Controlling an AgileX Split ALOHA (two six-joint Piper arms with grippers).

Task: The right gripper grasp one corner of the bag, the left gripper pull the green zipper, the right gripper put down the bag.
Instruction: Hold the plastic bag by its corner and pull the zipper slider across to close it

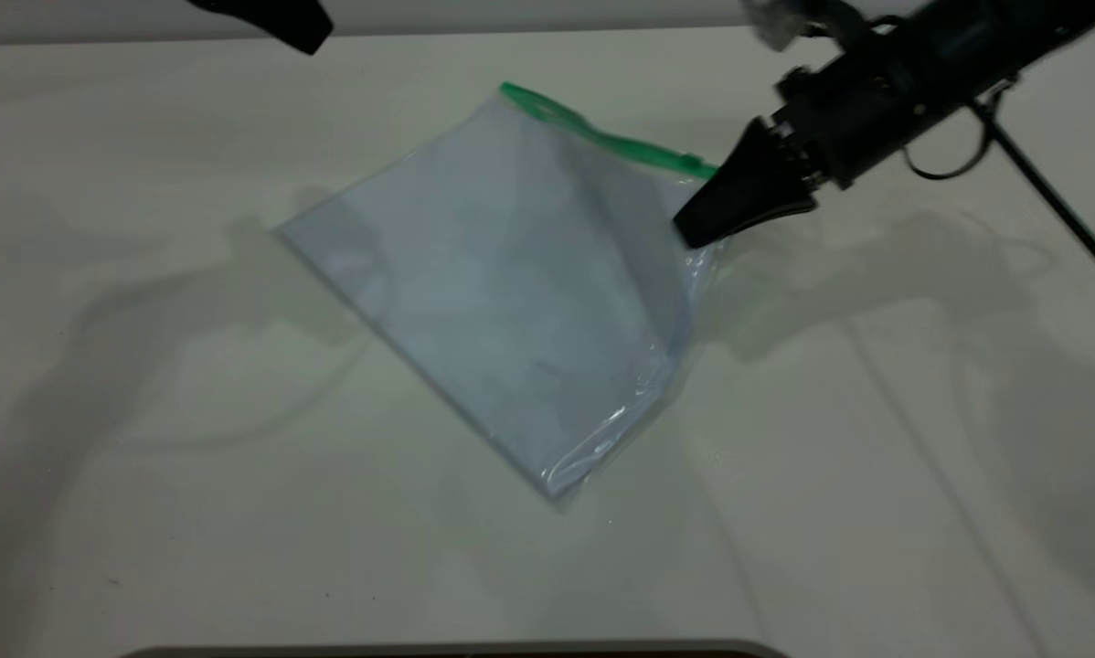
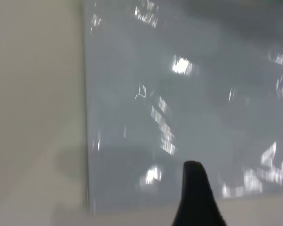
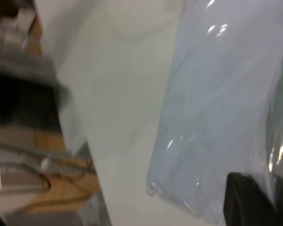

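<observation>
We see the right gripper (image 1: 694, 228), jaws clamped on the corner of the bag (image 1: 698, 196), lifting that side of the bag (image 1: 502, 292) and its green zipper (image 1: 602, 135) off the bench (image 1: 145, 457); the left gripper (image 1: 305, 37) hovers far back, jaws we cannot tell

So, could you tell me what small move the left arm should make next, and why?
Probably bring the black left gripper toward the bright green zipper strip: the black right gripper already holds up the clear plastic bag at its corner, while the left hangs far off.
</observation>
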